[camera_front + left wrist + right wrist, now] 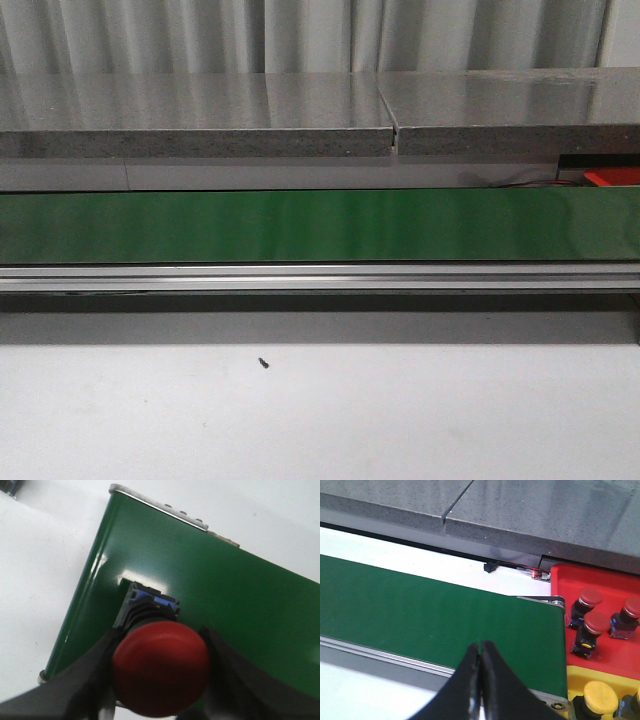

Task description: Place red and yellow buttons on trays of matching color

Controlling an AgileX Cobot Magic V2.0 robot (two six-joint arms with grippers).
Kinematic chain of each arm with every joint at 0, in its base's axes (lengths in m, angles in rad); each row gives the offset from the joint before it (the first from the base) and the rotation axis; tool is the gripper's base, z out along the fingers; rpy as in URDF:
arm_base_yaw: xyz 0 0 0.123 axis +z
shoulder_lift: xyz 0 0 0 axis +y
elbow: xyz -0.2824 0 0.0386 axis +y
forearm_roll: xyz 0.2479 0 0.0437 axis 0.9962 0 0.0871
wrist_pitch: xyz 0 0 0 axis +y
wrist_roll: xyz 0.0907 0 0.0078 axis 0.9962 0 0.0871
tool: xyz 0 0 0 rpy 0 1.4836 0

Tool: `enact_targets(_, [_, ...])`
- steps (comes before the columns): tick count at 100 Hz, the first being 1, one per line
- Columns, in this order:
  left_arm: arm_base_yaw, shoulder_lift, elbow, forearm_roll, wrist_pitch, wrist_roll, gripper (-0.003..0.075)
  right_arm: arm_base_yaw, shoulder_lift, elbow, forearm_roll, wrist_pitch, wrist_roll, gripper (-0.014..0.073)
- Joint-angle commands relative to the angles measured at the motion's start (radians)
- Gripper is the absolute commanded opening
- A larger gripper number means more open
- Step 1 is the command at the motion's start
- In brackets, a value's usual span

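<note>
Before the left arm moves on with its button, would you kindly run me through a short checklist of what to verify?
1. Left gripper grip on the red button: ok, fingers sit on both sides of the cap.
2. Button lifted off the belt: cannot tell, its base is close to the belt surface.
3. Red tray has room: ok, three red buttons sit there with bare floor beside them.
4. Colours sorted so far: ok, the yellow button sits on the yellow tray.
5. Right gripper out of the way: ok, shut, empty, over the belt's near edge.
6. Left arm's path to the tray: cannot tell, the front view shows neither arm.
</note>
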Motion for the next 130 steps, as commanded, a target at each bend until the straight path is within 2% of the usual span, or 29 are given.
enact_targets(1, [-0.003, -0.042, -0.024, -0.010, -0.036, 0.001, 0.0201, 0.003, -0.002, -0.026, 0.011, -0.061, -0.006, 0.0002])
enact_targets(24, [-0.003, 0.000, -0.024, 0.002, 0.037, 0.001, 0.0201, 0.003, -0.002, -0.026, 0.011, -0.061, -0.006, 0.0002])
enact_targets(40, [-0.003, 0.018, -0.024, 0.002, 0.035, 0.001, 0.0209, 0.003, -0.002, -0.026, 0.011, -0.061, -0.006, 0.0002])
enact_targets(45, [-0.003, 0.018, -0.026, 0.000, 0.035, 0.001, 0.0250, 0.003, -0.002, -0.026, 0.011, -0.061, -0.006, 0.0002])
enact_targets(50, [-0.003, 0.018, -0.026, 0.000, 0.038, 0.001, 0.0323, 0.003, -0.002, -0.026, 0.011, -0.061, -0.006, 0.0002])
enact_targets(60, [-0.003, 0.018, -0.032, 0.000, 0.044, 0.001, 0.0516, 0.003, -0.002, -0.026, 0.011, -0.061, -0.006, 0.0002])
enact_targets(67, [-0.003, 0.015, -0.035, 0.000, 0.045, 0.001, 0.0570, 0.003, -0.002, -0.026, 0.011, -0.061, -0.006, 0.0002])
enact_targets(94, [-0.001, -0.045, -0.044, -0.012, 0.022, 0.001, 0.0566, 0.003, -0.002, -0.026, 0.011, -0.061, -0.006, 0.0002])
enact_targets(111, [0.001, -0.080, -0.104, -0.092, 0.005, 0.022, 0.0566, 0.003, -0.002, -0.026, 0.011, -0.061, -0.006, 0.0002])
enact_targets(130, [0.026, -0.083, -0.180, -0.081, -0.004, 0.028, 0.0566, 0.003, -0.002, -0.026, 0.011, -0.061, -0.006, 0.0002])
